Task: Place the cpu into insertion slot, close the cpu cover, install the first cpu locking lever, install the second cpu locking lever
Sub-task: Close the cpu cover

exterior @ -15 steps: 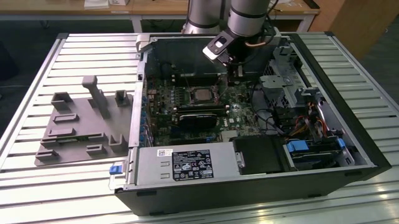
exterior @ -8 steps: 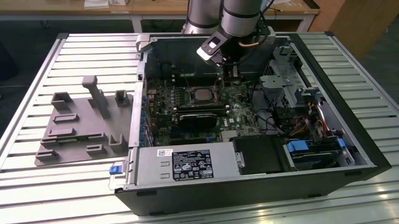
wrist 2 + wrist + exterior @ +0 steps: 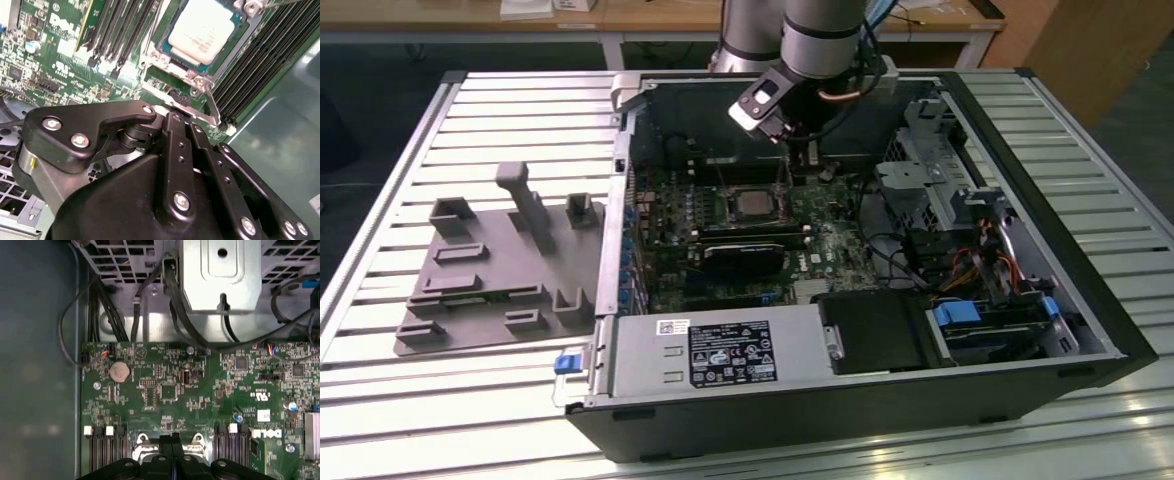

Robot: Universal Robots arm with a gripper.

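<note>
The cpu (image 3: 750,203) (image 3: 202,27) lies flat in the insertion slot (image 3: 726,206) on the green board inside the open computer case. The silver cpu cover (image 3: 150,57) lies down around it as a frame. A thin silver locking lever (image 3: 214,107) runs along the socket's edge beside the gripper tips. My gripper (image 3: 798,160) (image 3: 180,120) (image 3: 172,439) hangs just above the board, beyond the socket towards the exterior view's right. Its black fingers (image 3: 172,145) are pressed together, with nothing visibly held between them.
Long black memory slots (image 3: 260,55) flank the socket. A black expansion card (image 3: 747,255) sits in front of it, and the grey power supply (image 3: 707,360) at the case front. Drive bays and cables (image 3: 974,210) fill the exterior view's right. A grey fixture plate (image 3: 494,270) lies outside the case.
</note>
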